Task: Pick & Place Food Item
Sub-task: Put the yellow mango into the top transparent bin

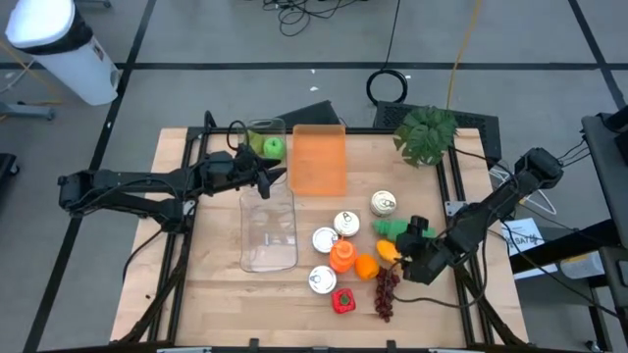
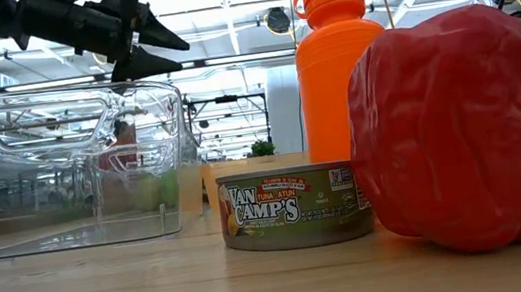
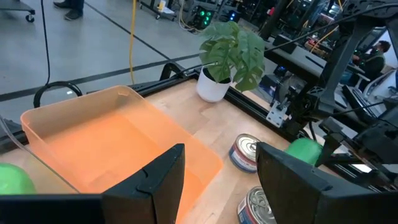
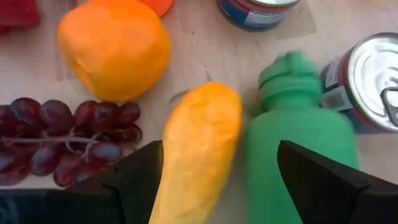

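A yellow-orange oblong fruit [image 4: 199,143] lies flat on the table beside a green bottle [image 4: 298,124] on its side. My right gripper [image 4: 231,180] is open, low over the table's right part [image 1: 412,253]. One finger stands outside the fruit, the other over the bottle, and neither touches. An orange [image 4: 115,46] and dark grapes [image 4: 68,134] lie just beyond. My left gripper [image 3: 221,180] is open and raised [image 1: 267,181] between a clear container [image 1: 268,227] and an orange bin [image 1: 318,159].
Several tuna cans [image 1: 346,224] stand around an upright orange bottle [image 1: 341,255]. A red pepper [image 1: 343,301] sits near the table's near edge. A green apple [image 1: 272,147] lies in a clear tub at the far side, and a potted plant [image 1: 427,134] stands at the far right corner.
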Controlling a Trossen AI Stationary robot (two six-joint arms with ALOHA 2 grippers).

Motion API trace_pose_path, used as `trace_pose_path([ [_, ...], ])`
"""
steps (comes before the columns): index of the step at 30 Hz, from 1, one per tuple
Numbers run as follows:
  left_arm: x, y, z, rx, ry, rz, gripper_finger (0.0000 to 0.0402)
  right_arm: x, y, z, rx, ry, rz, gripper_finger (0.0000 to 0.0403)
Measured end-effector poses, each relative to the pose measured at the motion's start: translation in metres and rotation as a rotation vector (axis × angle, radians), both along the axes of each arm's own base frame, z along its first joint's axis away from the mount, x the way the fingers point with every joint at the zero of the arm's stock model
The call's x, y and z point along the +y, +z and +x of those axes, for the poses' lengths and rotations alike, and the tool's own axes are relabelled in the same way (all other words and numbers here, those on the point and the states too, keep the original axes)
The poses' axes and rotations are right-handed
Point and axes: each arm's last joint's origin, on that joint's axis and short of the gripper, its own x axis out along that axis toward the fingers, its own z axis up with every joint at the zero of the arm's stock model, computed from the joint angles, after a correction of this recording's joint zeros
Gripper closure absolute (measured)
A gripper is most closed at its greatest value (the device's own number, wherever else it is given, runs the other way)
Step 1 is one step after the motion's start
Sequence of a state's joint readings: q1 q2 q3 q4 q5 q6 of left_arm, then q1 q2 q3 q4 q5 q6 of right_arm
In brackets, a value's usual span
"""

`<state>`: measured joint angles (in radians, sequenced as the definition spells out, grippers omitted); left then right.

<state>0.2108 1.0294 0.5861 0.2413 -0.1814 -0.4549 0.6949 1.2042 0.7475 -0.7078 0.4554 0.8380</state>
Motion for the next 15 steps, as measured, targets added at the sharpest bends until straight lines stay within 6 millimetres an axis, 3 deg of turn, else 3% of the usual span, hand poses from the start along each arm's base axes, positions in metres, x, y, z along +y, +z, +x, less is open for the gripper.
trace_pose_path([
  [15, 0.000, 0.000, 0.000, -0.001, 0.001, -0.004, 0.0192, 0.003, -0.035, -0.001, 0.120, 0.013, 0.023, 0.0110],
])
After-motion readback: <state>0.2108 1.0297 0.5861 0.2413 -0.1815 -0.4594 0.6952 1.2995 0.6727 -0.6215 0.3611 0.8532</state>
